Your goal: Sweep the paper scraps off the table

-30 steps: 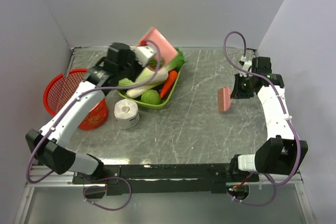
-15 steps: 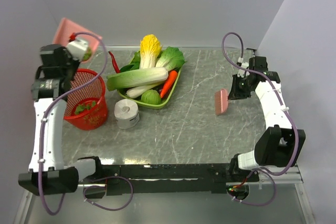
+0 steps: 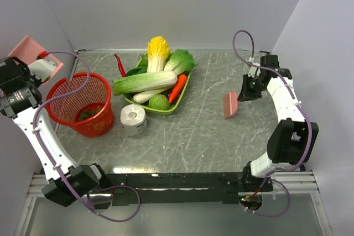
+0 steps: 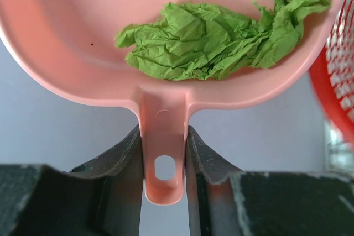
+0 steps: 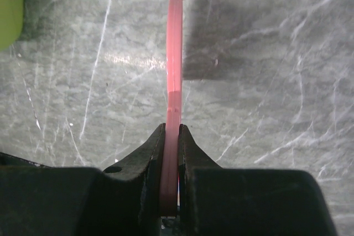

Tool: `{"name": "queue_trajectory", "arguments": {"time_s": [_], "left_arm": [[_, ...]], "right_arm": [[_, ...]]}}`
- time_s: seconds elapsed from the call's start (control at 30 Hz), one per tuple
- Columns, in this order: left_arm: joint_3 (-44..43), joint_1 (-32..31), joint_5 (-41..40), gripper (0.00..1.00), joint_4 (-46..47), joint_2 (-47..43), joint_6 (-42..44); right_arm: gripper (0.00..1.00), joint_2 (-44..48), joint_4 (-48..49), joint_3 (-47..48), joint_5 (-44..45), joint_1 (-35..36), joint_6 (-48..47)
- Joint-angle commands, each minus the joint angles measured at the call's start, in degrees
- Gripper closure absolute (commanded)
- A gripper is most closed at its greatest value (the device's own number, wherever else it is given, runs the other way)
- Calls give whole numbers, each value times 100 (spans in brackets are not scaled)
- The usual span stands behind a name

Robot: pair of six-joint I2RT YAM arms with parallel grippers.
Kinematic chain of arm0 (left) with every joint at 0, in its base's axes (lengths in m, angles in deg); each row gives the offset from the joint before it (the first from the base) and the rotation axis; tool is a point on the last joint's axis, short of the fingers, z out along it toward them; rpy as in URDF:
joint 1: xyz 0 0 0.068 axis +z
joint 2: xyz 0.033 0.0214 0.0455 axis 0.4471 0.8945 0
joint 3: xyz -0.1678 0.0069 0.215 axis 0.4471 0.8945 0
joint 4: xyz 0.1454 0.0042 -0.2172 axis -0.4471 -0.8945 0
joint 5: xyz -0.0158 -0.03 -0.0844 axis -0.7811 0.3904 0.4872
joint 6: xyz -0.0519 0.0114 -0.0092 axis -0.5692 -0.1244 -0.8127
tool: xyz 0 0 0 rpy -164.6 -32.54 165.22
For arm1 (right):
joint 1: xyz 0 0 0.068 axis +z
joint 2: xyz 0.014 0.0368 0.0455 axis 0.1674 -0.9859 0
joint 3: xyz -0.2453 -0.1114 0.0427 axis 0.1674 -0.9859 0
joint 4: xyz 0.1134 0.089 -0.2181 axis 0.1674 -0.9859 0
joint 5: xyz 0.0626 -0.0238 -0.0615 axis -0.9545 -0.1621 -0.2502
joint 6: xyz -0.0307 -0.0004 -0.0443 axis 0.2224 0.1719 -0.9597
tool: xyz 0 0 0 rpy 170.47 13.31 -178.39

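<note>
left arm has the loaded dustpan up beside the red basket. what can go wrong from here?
1. The green paper lies loose in the dustpan, and the left wrist view shows the red basket only at its right edge. Tipping now would likely drop scraps outside it.
2. The left jaws pinch only the thin handle, so the pan may swivel.
3. The purple cable loops across the basket in the top view and might snag it.
</note>
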Motion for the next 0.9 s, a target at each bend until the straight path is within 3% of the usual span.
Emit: {"name": "queue_trajectory", "arguments": {"time_s": [0.0,0.23,0.27,0.37,0.67,0.87], "left_arm": [[-315,53,489,99,-374,-116,1788],[-271,53,402,99,-1278,-54,4037],[-201,53,315,99,-1350,-63,4658],[308,44,-55,99,-729,-203,5409],[581,26,235,99,572,-194,5192],[660,26,428,99,776,-159,4893]], "right_arm": [[100,-124,95,472,-187,-33,92],[100,-133,130,464,-310,-33,118],[100,-124,122,446,-319,-42,127],[100,-72,130,393,-328,-33,118],[100,174,139,192,-223,-42,74],[100,227,122,244,-205,-42,66]]}}
